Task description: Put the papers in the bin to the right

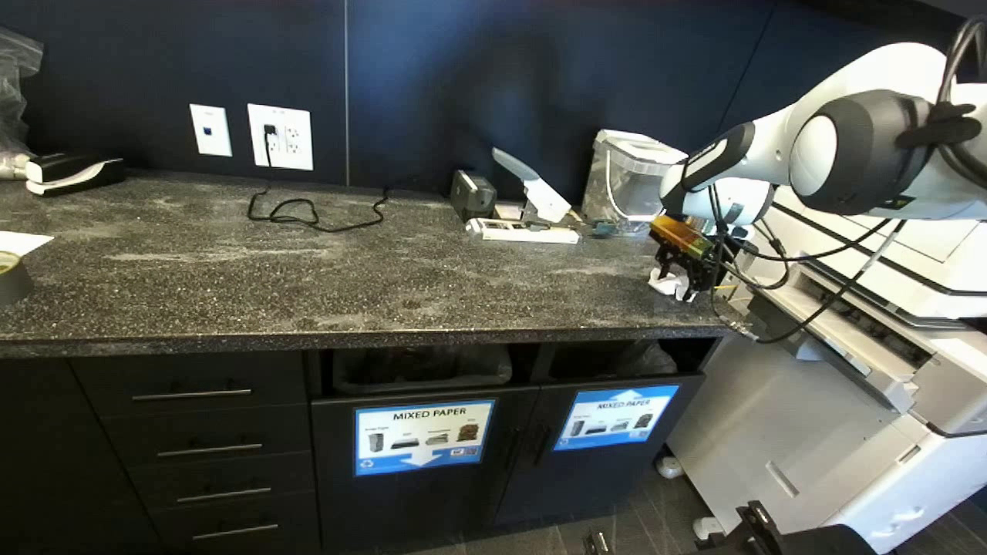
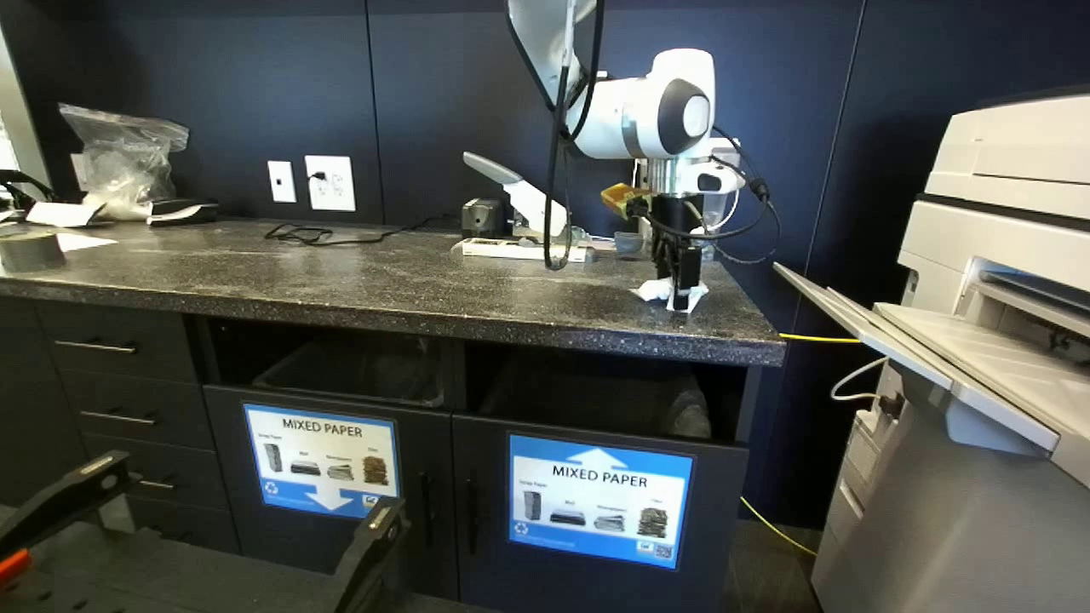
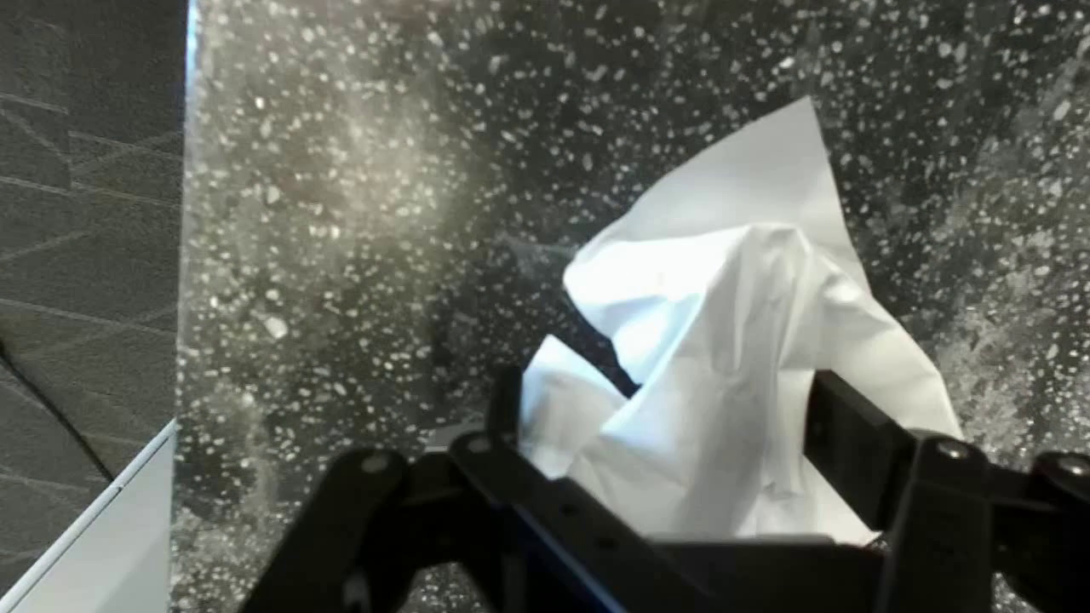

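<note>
Wrist view: the pincer point(image 3: 668, 409) is parted, and a crumpled white paper point(image 3: 732, 340) is straddled by its jaws on the tabletop point(image 3: 341, 255), near an edge. In both exterior views, the bin point(image 2: 588, 583) is seen below the tabletop, fronted with a blue-and-white label point(image 2: 600, 502), beside a twin compartment point(image 1: 416, 501).

The crumpled paper point(image 3: 741, 366) is thin and smooth between sharp creases. The bench point(image 1: 401, 277) is stone-like and faintly glossy. The end effector point(image 3: 668, 413) is matt, with shiny metal screws point(image 3: 952, 449). The bin point(image 2: 714, 502) has a matt front; its shadowed liner point(image 1: 651, 360) is probably thin plastic.
</note>
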{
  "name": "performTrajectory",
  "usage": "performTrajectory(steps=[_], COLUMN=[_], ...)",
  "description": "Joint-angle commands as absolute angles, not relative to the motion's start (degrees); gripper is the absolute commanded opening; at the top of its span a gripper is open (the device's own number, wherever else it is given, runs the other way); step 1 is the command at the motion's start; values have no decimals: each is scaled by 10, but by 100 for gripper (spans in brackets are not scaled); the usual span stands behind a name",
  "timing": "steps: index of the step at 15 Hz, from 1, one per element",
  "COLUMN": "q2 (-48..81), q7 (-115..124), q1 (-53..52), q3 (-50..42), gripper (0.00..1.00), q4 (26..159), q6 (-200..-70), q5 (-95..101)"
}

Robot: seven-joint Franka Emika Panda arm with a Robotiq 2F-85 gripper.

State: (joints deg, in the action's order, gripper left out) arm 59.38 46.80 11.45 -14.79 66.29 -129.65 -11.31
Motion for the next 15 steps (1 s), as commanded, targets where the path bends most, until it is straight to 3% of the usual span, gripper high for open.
performTrajectory(steps=[1,6,10,12,15], q2=[616,611,597,581,541], q7=[470,386,269,209,118], q1=[123,122,120,119,117], q3=[-141,-128,-104,-93,-74], gripper=[49,13,9,15,14], q4=[619,632,665,694,766], q6=[-1293,-1308,-1337,-1354,-1396], q5=[-101,-73,-71,-74,-77])
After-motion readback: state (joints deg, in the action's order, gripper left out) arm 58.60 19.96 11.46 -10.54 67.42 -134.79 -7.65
